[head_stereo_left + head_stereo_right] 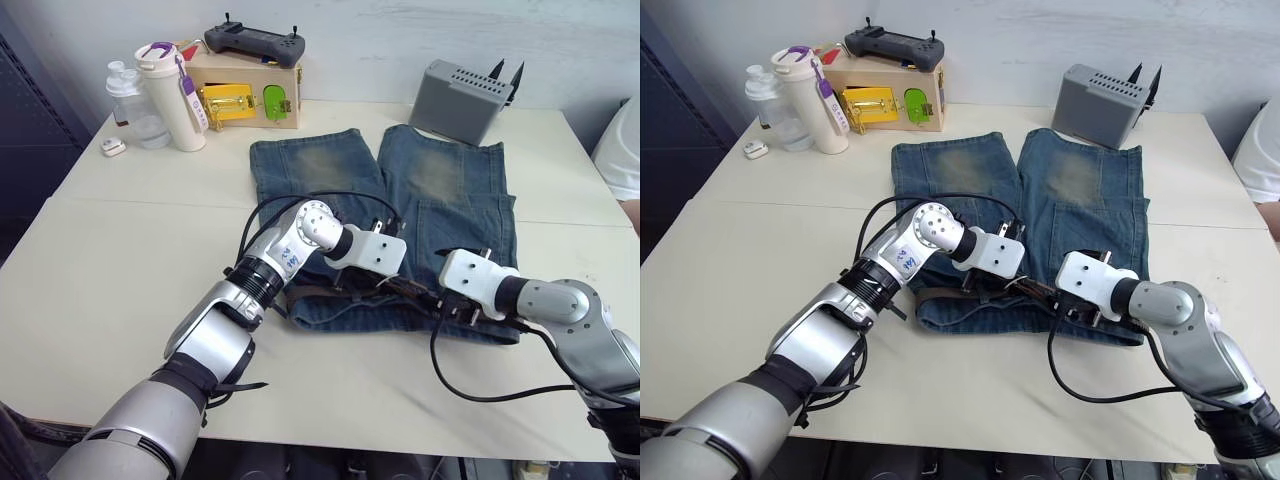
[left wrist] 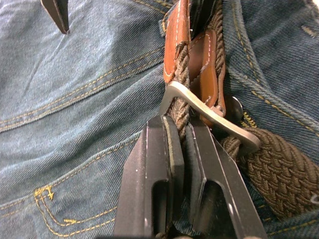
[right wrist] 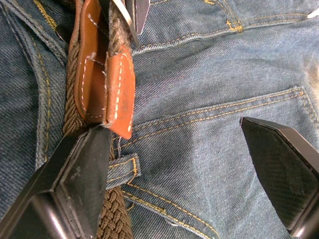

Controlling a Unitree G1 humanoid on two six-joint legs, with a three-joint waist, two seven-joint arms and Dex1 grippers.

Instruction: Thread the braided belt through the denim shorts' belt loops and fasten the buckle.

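Left gripper's fingers [image 2: 164,169] hide part of the braided belt [image 2: 279,174].

The denim shorts [image 1: 400,190] lie flat on the table, legs pointing to 12 o'clock and the waistband at 6 o'clock. They are blue with pale, faded patches on each leg. The braided belt [image 2: 279,169] is dark brown and woven, and it runs along the waistband. Its tan leather tip [image 3: 119,89] lies on the denim next to a small belt loop [image 3: 122,169]. The silver buckle [image 2: 209,112] sits on the belt, tilted.
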